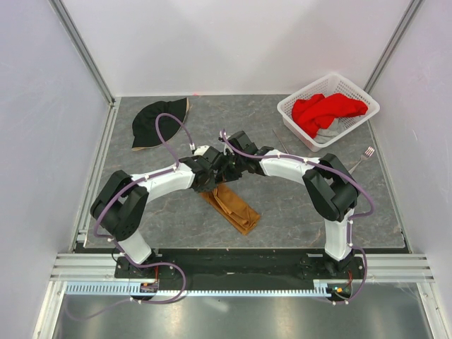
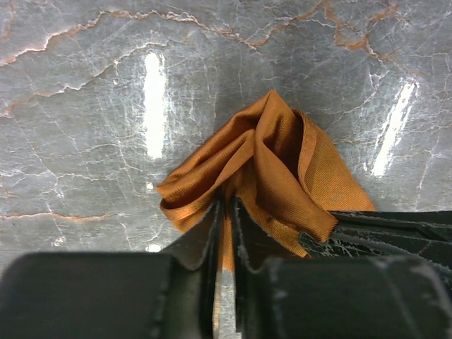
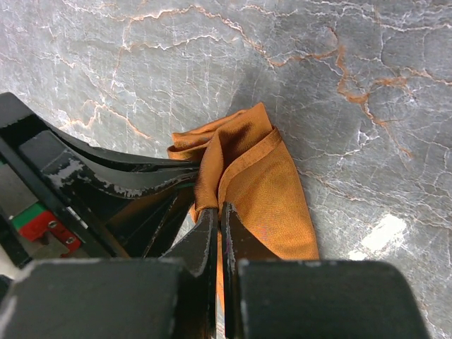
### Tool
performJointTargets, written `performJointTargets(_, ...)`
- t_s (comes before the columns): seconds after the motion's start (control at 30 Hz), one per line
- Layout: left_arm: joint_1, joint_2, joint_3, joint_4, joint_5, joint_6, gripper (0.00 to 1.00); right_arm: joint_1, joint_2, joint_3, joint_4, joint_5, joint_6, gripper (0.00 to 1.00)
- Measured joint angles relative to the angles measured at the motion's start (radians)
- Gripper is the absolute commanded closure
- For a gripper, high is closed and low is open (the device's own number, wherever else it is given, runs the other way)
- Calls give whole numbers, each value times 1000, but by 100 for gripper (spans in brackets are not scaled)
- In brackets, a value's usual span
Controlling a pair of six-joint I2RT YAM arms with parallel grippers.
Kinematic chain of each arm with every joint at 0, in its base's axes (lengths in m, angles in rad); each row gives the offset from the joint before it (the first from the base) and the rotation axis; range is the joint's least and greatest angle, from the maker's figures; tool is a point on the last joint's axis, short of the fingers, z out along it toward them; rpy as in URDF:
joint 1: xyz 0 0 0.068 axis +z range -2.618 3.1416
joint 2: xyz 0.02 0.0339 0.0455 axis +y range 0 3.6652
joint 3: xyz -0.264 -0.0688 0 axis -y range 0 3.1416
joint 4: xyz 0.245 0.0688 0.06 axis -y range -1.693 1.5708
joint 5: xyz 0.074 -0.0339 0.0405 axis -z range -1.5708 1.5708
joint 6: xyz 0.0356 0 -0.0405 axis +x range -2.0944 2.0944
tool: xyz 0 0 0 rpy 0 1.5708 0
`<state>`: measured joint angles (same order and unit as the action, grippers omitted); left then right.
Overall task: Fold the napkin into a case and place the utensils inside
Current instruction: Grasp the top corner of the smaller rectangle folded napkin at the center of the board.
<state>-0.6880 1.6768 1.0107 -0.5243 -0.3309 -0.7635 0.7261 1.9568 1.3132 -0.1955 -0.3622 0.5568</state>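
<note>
The napkin [image 1: 236, 208] lay folded into a narrow strip on the grey surface [image 1: 296, 205], between the two arms. At its far end the left claw [image 2: 226, 212] and right claw [image 3: 217, 215] met, each clenched on bunched cloth. Farther right, the fork [image 1: 366, 155] lay near a white basket [image 1: 291, 113].

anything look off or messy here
The napkin looks messy: its far end is bunched into a crumpled peak, pinched between the left fingers and the right fingers, not lying flat. The fork lies apart from it, near the basket.
</note>
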Motion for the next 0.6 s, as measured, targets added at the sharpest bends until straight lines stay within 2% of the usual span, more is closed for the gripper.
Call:
performJointTargets(0.13, 0, 0, 0, 0, -3, 0, 98, 0, 0, -4, 3, 0, 2, 100)
performJointTargets(0.6, 2, -114, -57, 46, 47, 0, 98, 0, 3, -43, 72, -63, 57, 100)
